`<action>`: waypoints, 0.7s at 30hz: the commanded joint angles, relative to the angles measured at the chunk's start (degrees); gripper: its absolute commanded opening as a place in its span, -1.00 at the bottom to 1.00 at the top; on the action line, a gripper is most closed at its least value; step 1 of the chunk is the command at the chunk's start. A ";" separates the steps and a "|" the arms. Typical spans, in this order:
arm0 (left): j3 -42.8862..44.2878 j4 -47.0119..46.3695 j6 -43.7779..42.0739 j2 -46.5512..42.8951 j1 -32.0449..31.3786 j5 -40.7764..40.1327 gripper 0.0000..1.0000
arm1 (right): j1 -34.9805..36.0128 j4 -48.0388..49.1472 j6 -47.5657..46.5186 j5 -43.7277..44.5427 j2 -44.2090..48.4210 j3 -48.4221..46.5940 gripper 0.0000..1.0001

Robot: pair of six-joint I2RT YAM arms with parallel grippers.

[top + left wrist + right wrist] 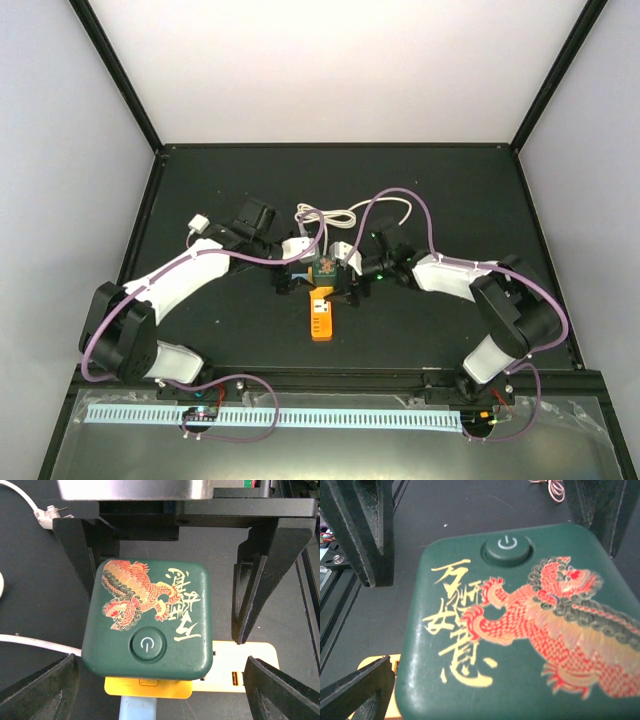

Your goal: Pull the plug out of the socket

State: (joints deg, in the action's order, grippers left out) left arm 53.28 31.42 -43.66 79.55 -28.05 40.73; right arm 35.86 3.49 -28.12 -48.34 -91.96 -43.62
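Top view: the left pincer [297,276] and right pincer [350,274] both gape around the green cube [325,267], which sits over the socket [321,320].

Left wrist: the plug [47,516] lies apart on the surface, so closing now would likely seize the cube instead.

Right wrist: mostly the cube shows, with an edge of the socket, so it could drag the socket.

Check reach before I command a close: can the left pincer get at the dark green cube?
Likely yes: the left pincer is open, its fingers flanking the dark green cube, nothing between. The right pincer straddles it too.
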 commanded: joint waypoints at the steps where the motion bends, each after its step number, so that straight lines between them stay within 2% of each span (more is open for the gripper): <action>1: 2.58 -2.50 1.07 0.93 -1.13 1.60 0.81 | -0.09 10.85 3.55 -1.02 -1.42 2.37 1.00; 7: 2.37 -3.78 2.38 1.36 -2.00 1.46 0.72 | -0.03 15.37 3.85 -1.83 -4.30 3.34 0.98; 15: 1.95 -4.11 2.48 2.51 -3.16 1.50 0.52 | -0.09 22.34 4.40 -1.65 -6.10 6.67 0.85; 21: 1.89 -4.67 2.45 2.80 -3.88 0.80 0.40 | -0.08 23.48 4.87 -1.92 -7.16 6.88 0.75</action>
State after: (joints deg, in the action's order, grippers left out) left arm 53.49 26.96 -41.19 81.67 -30.83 40.38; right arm 35.86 22.70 -23.38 -49.04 -97.73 -36.97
